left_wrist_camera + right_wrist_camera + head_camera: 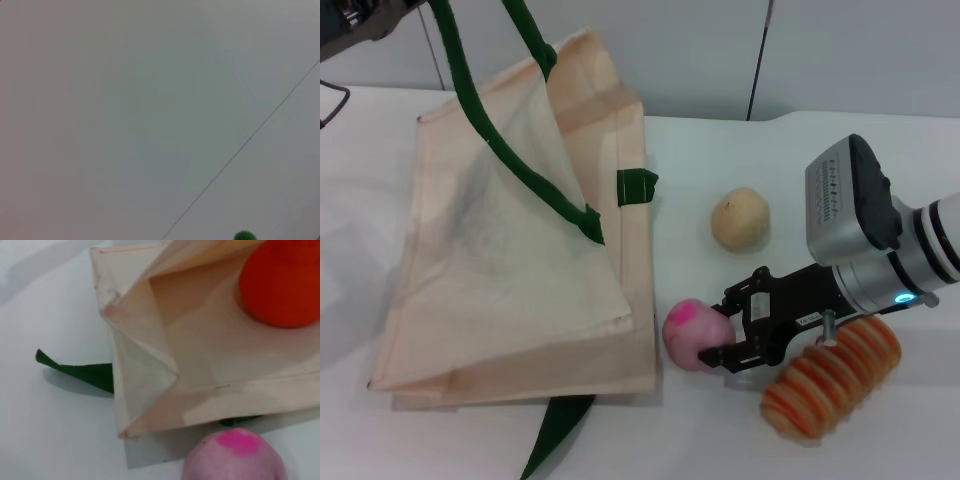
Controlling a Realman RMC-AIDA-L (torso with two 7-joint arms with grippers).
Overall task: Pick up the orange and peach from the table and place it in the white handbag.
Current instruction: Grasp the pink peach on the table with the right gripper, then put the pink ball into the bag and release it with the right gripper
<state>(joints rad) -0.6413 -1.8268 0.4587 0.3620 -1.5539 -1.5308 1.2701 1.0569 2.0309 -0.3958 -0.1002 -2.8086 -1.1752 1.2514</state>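
The white handbag [510, 270] lies on the table with its mouth facing my right arm. One green strap [485, 120] is pulled up and out of the top of the head view beside my left arm [360, 25], which holds the mouth open; a bit of the strap [244, 236] shows in the left wrist view. The orange [282, 282] rests inside the bag. The peach [694, 335] sits on the table at the bag's front right corner and also shows in the right wrist view [235, 457]. My right gripper [722, 328] is closed on the peach, with its fingertips on either side of the peach's right flank.
A beige-yellow ball [740, 220] lies behind the right gripper. An orange-and-tan ribbed oblong item [832, 380] lies under the right wrist. The bag's other green strap [555, 435] trails toward the table's front edge.
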